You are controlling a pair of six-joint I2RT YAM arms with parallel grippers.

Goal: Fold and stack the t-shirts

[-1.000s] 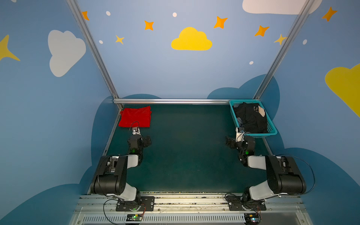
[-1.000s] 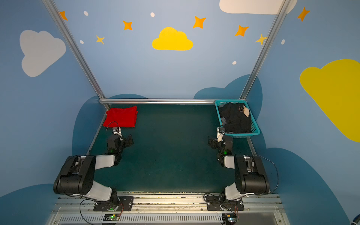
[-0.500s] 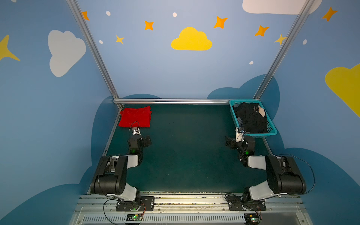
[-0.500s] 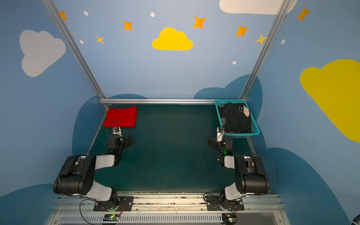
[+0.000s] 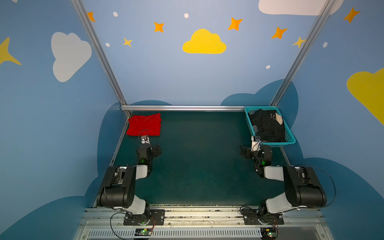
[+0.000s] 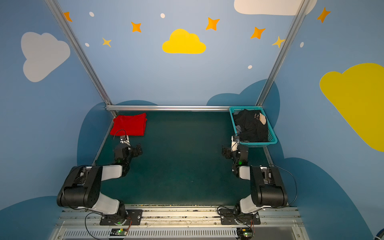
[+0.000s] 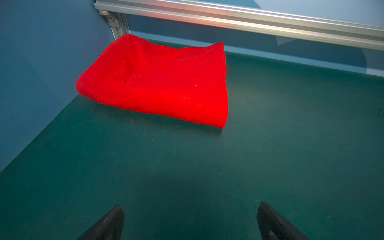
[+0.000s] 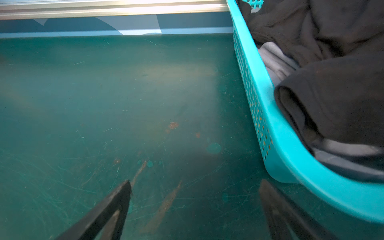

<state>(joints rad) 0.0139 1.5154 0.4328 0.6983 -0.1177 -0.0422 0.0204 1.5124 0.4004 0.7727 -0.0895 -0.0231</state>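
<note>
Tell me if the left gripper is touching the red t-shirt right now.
Apart. The left wrist view shows bare green mat between the open left gripper and the folded red t-shirt.

Both top views looked from high above the near edge, down toward the back wall (image 5: pixel 187 83), far enough to hold the whole table (image 5: pixel 197 166), left arm (image 5: pixel 124 182) and right arm (image 5: pixel 299 185). They shared nearly one scene, shifted slightly sideways. The left wrist camera sat low and close over the table, looking past the left gripper (image 7: pixel 190 218) at the red shirt (image 7: pixel 158 83) in the far left corner. The right wrist camera, as low, looked past the right gripper (image 8: pixel 195 203) toward the rail (image 8: pixel 104 8), the basket (image 8: pixel 270 116) close alongside. Both top views also held the red shirt and basket.
</note>
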